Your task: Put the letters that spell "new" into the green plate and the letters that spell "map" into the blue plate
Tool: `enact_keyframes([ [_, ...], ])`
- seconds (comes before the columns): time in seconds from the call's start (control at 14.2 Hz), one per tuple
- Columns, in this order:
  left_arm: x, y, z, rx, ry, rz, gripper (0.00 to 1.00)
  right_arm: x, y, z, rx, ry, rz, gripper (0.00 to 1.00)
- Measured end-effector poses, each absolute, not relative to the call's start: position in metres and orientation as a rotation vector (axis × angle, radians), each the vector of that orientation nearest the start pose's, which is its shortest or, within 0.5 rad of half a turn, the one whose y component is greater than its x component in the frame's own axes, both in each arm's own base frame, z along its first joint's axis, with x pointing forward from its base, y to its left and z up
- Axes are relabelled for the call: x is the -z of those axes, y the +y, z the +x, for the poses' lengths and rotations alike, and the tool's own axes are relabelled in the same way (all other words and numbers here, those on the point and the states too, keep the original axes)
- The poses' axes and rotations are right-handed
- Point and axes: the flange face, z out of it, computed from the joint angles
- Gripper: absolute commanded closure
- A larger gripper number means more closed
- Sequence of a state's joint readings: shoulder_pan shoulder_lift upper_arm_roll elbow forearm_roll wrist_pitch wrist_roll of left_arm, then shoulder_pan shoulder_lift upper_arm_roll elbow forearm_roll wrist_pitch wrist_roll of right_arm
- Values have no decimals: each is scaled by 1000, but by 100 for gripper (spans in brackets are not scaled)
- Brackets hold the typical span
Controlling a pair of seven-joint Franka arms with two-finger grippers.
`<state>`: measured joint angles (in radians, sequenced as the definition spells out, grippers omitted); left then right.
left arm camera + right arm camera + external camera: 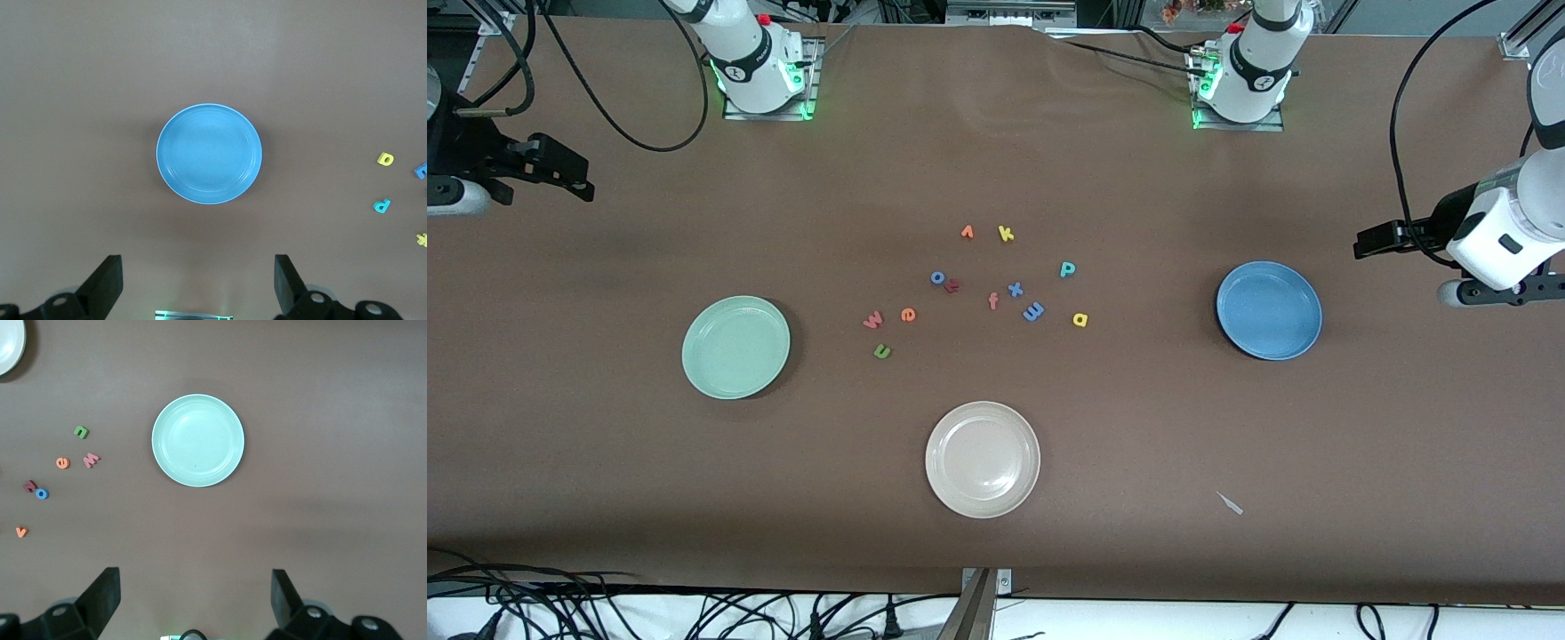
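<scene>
The foam letters, such as the green "n" point(882, 352) at three o'clock of the green plate point(694, 356), look light, soft and flat; pinch each across its edges. Both the left gripper point(198, 283) and the right gripper point(195, 600) hang high with fingers spread, holding nothing.

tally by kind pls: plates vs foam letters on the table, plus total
Plates: 3, namely green plate, blue plate, beige-white plate
Foam letters: 12, including n, e, w, m, a, p
Total: 15
</scene>
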<state>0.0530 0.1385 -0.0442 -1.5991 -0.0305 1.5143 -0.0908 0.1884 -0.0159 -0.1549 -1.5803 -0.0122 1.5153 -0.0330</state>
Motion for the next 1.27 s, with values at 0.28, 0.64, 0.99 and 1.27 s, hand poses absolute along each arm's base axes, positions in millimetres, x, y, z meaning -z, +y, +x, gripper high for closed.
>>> enact_keyframes([
  [0.28,-528,3,580,-356,-159,-3145,0,-624,16,543,-76,-104,-3149,0],
  [0.64,-527,3,580,-358,-159,-3145,0,-624,16,543,-76,-104,-3149,0],
  [0.99,-527,3,580,-359,-159,-3145,0,-617,17,547,-97,-104,-3150,0],
  [1.27,-527,3,580,-359,-159,-3145,0,-613,17,549,-104,-105,-3151,0],
])
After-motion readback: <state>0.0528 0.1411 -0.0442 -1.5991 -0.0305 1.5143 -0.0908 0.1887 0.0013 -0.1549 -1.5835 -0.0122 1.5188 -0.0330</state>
